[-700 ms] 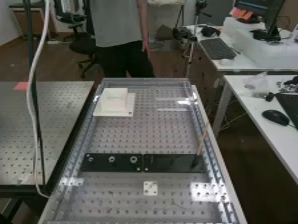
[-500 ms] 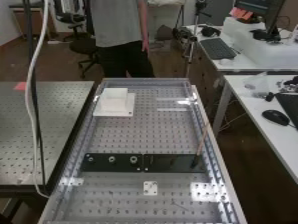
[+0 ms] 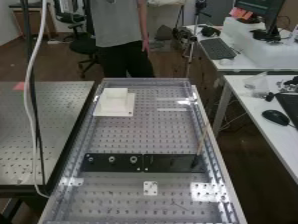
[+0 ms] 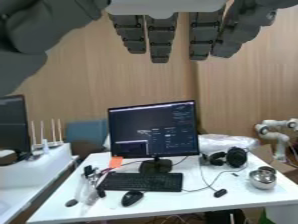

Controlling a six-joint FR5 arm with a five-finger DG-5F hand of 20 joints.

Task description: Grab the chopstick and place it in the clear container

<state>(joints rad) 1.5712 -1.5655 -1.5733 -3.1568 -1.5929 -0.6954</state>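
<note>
Hanging open-fingered, the hand (image 4: 161, 37) faces a white desk (image 4: 186, 201); a chopstick (image 3: 201, 141) rises near the perforated bench's (image 3: 143, 134) right edge.

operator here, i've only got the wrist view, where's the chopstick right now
Observer: In the high view, the chopstick stands at a slant, its lower end at the right-hand end of the black strip across the bench.

Operator: ok and what's further down that bench, past the strip

Observer: A white block sits on a flat white base, toward the far end and on the high view's left.

Operator: anything on the near side of the strip

Observer: Yes, a small white plate with holes lies there.
</note>
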